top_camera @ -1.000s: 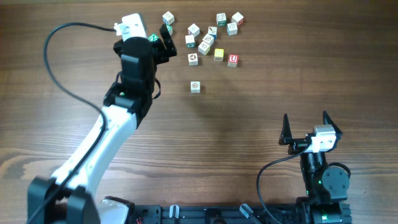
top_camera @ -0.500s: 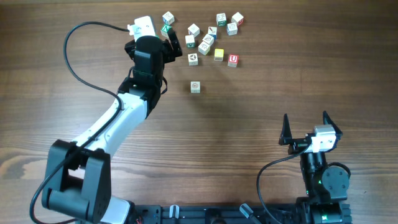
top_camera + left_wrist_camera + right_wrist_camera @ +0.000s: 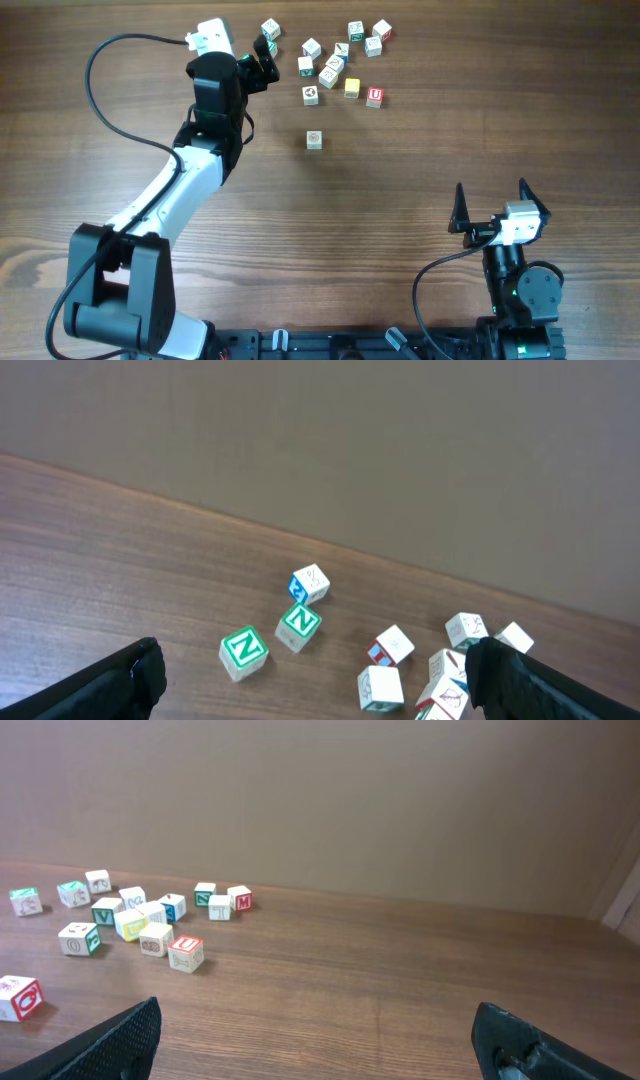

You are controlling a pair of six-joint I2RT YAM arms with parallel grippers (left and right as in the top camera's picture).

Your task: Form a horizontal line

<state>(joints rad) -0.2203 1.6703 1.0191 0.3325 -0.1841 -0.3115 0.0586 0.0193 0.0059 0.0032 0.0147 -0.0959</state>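
Observation:
Small white alphabet cubes lie scattered at the table's far side; no row of three shows. The cube with a brownish picture [image 3: 314, 139] sits alone, nearer the middle. The red "U" cube [image 3: 374, 97] lies right of the yellow cube [image 3: 352, 87]; it also shows in the right wrist view [image 3: 186, 951]. My left gripper [image 3: 258, 60] is open and empty, left of the cluster. Two green "N" cubes [image 3: 243, 650] [image 3: 299, 623] lie on the table ahead of its fingers [image 3: 320, 695]. My right gripper [image 3: 492, 213] is open and empty at the front right, far from the cubes [image 3: 320, 1040].
Several more cubes cluster at the back [image 3: 330, 70], with three at the far right of the group [image 3: 373, 40]. A wall rises behind the table's far edge [image 3: 400, 460]. A black cable [image 3: 110, 110] loops left of the left arm.
My left gripper swung right toward the cluster, then back left to beside the green "N" cubes. The cubes and the right arm have not moved.

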